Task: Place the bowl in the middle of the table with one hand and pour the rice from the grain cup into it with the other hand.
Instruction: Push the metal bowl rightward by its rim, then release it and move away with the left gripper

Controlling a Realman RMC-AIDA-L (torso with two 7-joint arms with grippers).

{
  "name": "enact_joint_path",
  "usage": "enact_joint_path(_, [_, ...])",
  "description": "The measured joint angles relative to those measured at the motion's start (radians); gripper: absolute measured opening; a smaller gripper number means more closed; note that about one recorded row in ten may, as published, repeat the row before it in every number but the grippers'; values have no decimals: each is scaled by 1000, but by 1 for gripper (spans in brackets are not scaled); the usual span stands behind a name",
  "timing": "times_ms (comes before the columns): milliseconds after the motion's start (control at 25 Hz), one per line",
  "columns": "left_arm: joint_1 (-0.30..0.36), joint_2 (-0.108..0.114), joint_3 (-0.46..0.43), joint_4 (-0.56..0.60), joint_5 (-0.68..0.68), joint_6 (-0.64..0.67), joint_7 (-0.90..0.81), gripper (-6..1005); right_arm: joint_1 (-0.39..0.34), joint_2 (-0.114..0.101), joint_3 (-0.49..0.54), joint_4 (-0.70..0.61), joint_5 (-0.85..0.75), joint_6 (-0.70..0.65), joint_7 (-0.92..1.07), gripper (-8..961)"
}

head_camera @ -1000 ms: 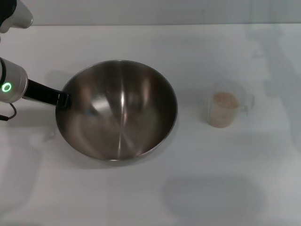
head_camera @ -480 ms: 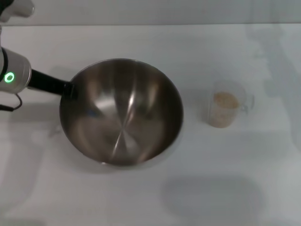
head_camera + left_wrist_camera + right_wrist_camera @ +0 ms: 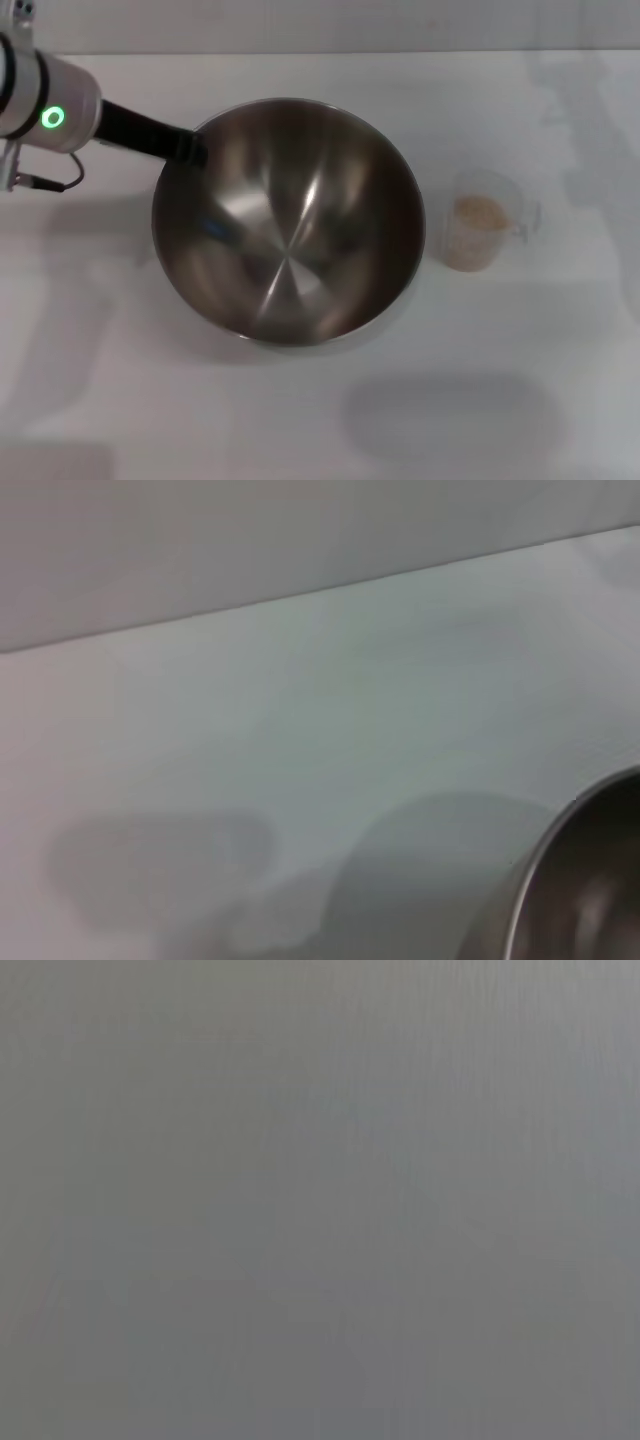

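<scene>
The large steel bowl fills the middle of the head view, tilted and lifted a little off the white table. My left gripper is shut on the bowl's far-left rim, its black fingers reaching in from the left arm. The left wrist view catches only a curve of the bowl's rim over bare table. To the bowl's right stands the clear grain cup, upright, with pale rice inside and its handle pointing right. The right gripper is out of view.
The table's far edge runs along the top of the head view. Bare tabletop lies in front of the bowl and around the cup. The right wrist view shows only a plain grey surface.
My left arm has carried the bowl to the right and away from me; the bowl now stands closer to the cup. The cup has not moved.
</scene>
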Motion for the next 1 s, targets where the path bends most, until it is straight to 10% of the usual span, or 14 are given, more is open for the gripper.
enact_joint_path(1000, [-177,2,53,315,2,153,-9,56,-6,0,-5,0,0,-8,0,516])
